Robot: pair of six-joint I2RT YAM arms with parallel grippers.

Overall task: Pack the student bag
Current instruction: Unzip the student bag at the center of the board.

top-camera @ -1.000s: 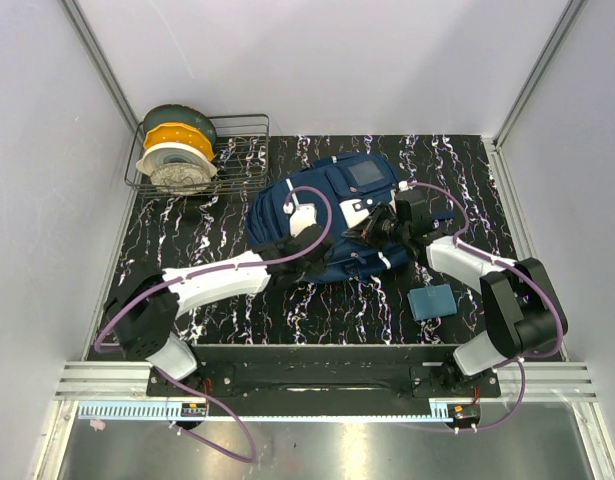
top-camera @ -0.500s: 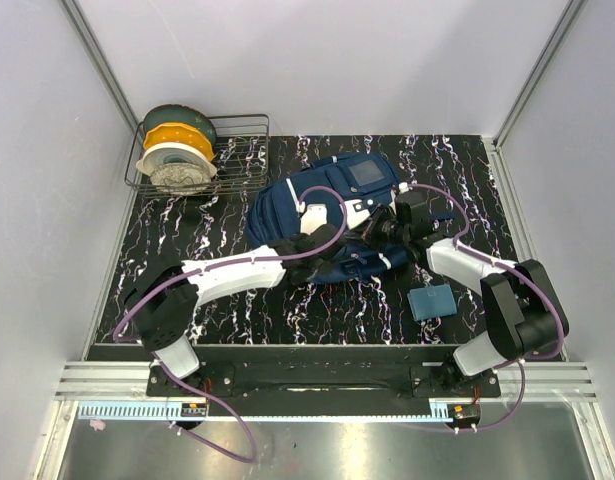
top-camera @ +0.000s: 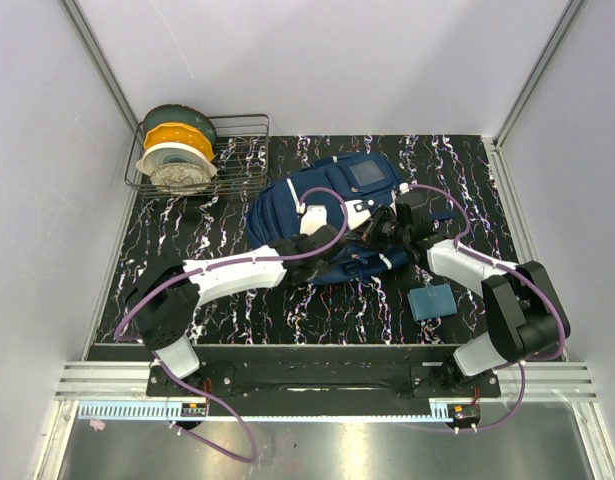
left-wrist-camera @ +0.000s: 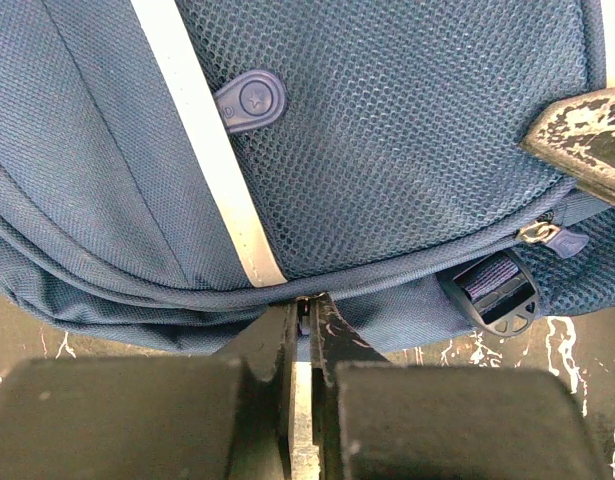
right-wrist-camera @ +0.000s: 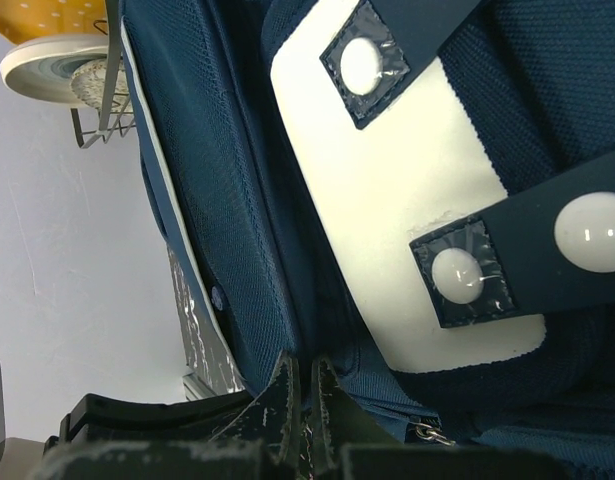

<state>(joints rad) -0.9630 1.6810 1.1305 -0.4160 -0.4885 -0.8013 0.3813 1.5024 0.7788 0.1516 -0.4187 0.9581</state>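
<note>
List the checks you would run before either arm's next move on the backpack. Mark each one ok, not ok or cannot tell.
1. Left gripper shut at a seam of the student bag: ok.
2. Right gripper shut in a fold beside the white patch: ok.
3. Fabric really pinched by either gripper: cannot tell.
4. Bag opening showing: not ok, none visible in any view.
5. Teal pouch packed: not ok, it lies on the table outside the bag.

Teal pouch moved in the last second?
No. The teal pouch lies on the same white veins of the table, apart from the student bag.
</note>
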